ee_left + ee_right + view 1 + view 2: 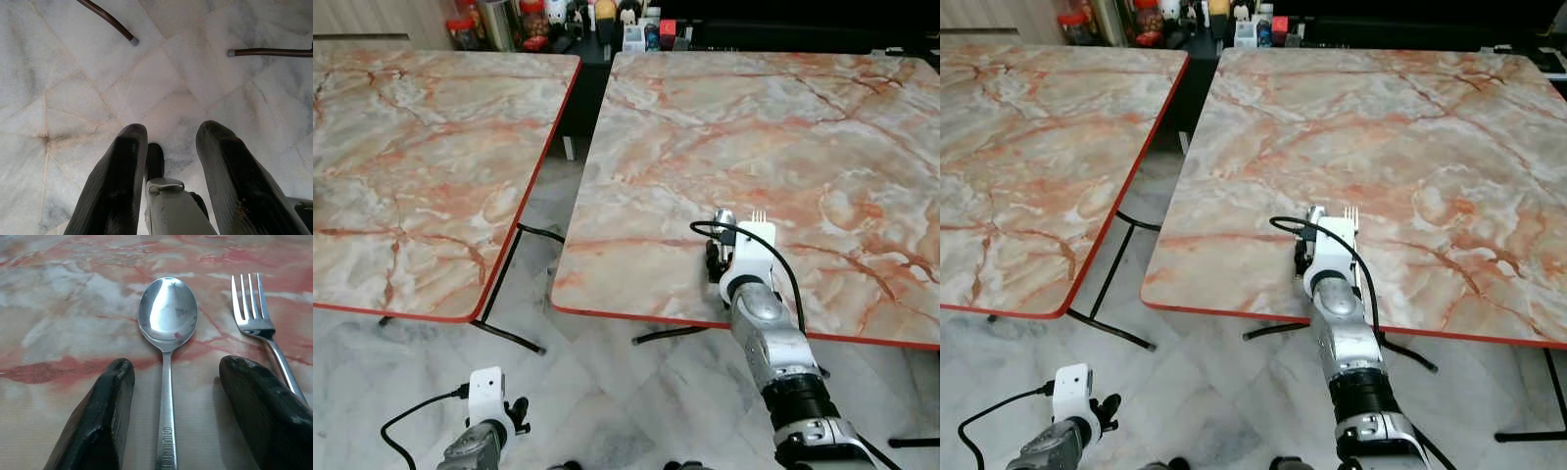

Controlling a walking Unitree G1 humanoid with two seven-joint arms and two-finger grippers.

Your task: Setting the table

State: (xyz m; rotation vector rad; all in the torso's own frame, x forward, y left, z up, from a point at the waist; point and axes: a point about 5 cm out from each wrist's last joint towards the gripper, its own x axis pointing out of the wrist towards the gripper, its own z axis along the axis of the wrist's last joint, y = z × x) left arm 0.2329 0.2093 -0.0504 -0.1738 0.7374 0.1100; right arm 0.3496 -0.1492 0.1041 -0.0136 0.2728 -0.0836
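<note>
Spoon (167,318) and fork (252,308) lie side by side near the table (822,127) edge, our right gripper (171,406) spread open astride the spoon's handle, which our head views hide.

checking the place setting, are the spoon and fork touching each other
Apart. The right wrist view shows bare marble table between the spoon and the fork, which lie side by side.
</note>
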